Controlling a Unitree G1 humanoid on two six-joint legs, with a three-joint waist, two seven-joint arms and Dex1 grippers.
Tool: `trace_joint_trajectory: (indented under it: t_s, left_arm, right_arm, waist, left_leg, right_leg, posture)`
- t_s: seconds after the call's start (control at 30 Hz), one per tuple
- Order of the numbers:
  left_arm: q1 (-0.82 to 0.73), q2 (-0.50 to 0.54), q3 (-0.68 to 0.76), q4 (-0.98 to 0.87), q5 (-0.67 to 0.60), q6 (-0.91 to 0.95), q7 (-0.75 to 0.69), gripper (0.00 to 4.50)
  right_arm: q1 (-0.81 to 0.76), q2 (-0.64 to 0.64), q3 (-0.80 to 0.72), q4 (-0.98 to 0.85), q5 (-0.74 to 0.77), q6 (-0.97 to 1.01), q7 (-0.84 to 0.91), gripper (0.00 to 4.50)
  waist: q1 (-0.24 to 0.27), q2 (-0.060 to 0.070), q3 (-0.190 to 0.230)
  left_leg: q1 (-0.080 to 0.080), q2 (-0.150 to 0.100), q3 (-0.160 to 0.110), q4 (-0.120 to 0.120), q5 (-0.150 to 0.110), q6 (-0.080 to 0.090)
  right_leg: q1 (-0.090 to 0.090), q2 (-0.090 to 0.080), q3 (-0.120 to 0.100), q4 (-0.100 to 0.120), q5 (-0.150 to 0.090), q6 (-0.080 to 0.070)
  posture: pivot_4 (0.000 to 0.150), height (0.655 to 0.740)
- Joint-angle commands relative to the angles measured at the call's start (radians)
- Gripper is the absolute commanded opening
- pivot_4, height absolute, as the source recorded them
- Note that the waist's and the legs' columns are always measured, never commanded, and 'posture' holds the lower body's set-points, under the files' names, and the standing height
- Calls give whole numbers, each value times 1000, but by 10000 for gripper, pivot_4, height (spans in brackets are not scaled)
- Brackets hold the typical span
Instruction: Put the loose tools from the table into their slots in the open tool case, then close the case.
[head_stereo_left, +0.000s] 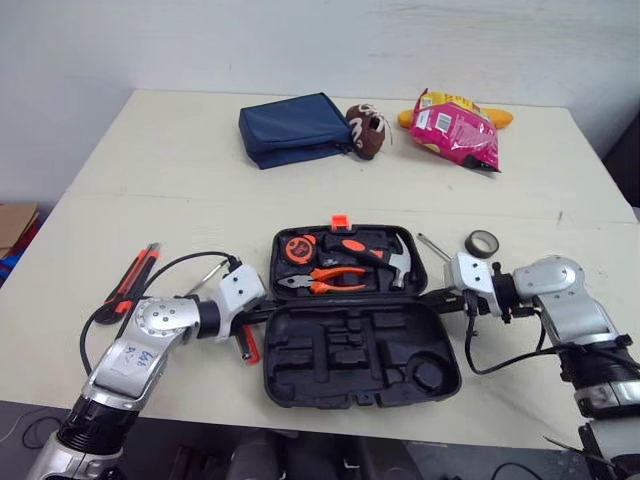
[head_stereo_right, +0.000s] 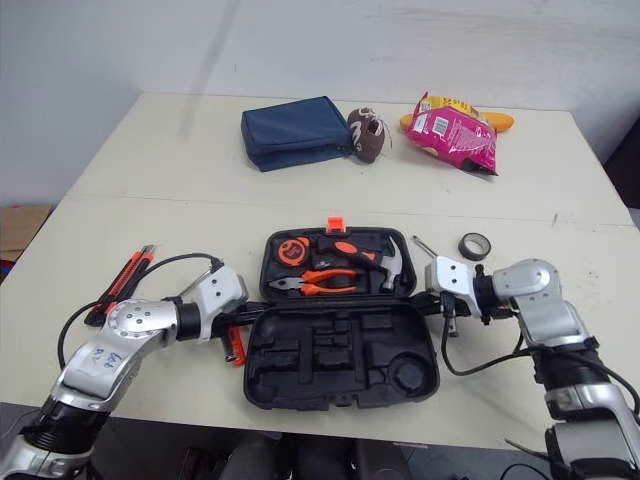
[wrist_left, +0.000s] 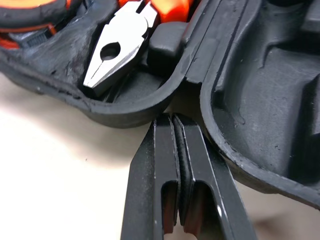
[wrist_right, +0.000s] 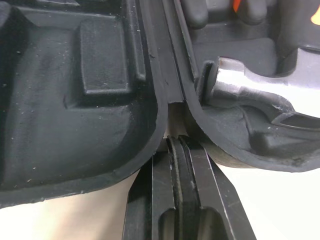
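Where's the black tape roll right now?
In the head views, the tape roll lies flat on the table on the robot's right, just off the far right corner of the open tool case, beside a slim metal tool.

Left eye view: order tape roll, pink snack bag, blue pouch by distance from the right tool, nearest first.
1. Tape roll, just beyond the right tool, right side.
2. Pink snack bag, far back, right.
3. Blue pouch, far back, left of centre.
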Motion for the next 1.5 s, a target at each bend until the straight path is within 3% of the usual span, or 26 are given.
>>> trace_joint_trajectory:
  t_s: [0.03,0.27,0.5,0.73,0.87,1.03,1.07,1.1,1.23,1.5]
  left_arm:
    - [-42,-26,-15,-4,15,-39,6,505]
    - [-65,-12,-10,47,57,-55,-10,505]
    - [19,77,124,-10,-11,-98,-80,505]
    - [285,147,632,-30,-190,-219,-171,505]
    - [400,180,939,156,-193,-267,-167,13166]
    - [485,285,1085,477,-155,-395,-216,37655]
    - [492,312,1104,556,-143,-423,-215,41200]
    - [496,336,1123,634,-132,-458,-206,44460]
    - [514,398,1134,826,-109,-559,-213,44460]
    - [480,468,1102,978,-45,-730,-90,44460]
  right_arm:
    - [35,-1,-29,-115,56,27,-27,0]
    - [87,-20,-44,-139,45,5,-66,0]
    - [127,-84,-132,-134,95,-37,-78,0]
    - [317,-237,-435,-164,250,-29,-56,0]
    - [423,-304,-606,-32,240,-52,-84,14856]
    - [427,-379,-668,274,169,-252,-136,41518]
    - [410,-394,-671,352,153,-296,-165,44857]
    - [393,-409,-673,440,132,-361,-203,45000]
    - [332,-444,-665,663,107,-471,-292,45000]
    - [297,-429,-606,756,96,-553,-287,45000]
  waist:
    - [0,0,0]
    - [1,0,0]
    - [-2,0,0]
    - [-2,0,0]
    - [-3,-1,0]
    - [-8,-1,0]
    - [-9,-2,0]
    - [-11,-2,0]
    - [-20,-2,0]
    - [-37,-2,0]
  left_leg:
    - [0,0,0,0,0,0]
    - [0,0,0,0,0,0]
    - [0,0,0,-1,0,0]
    - [-1,0,0,-2,-1,1]
    - [2,0,0,-1,-6,8]
    - [3,-1,1,-2,-7,9]
    - [3,0,1,-2,-7,9]
    - [3,0,1,-2,-7,9]
    - [3,0,1,-3,-9,7]
    - [3,1,1,-6,-11,5]
  right_leg:
    - [0,0,0,0,0,0]
    - [0,0,0,0,0,0]
    - [0,0,0,-1,0,0]
    - [-1,0,0,-2,-1,1]
    - [3,0,0,-3,-1,1]
    - [2,-1,0,-5,-2,-1]
    - [2,-1,0,-5,-3,-2]
    - [2,-1,-1,-6,-3,-2]
    - [1,-2,-1,-6,-4,-4]
    - [0,-2,-2,-5,-4,-4]
  posture:
    - [1500,7400]
    - [1500,7400]
    - [1500,7400]
    - [1500,7400]
    - [1500,7400]
    - [1500,7400]
    - [1500,7400]
    - [1500,7400]
    - [1500,7400]
    - [1500,7400]
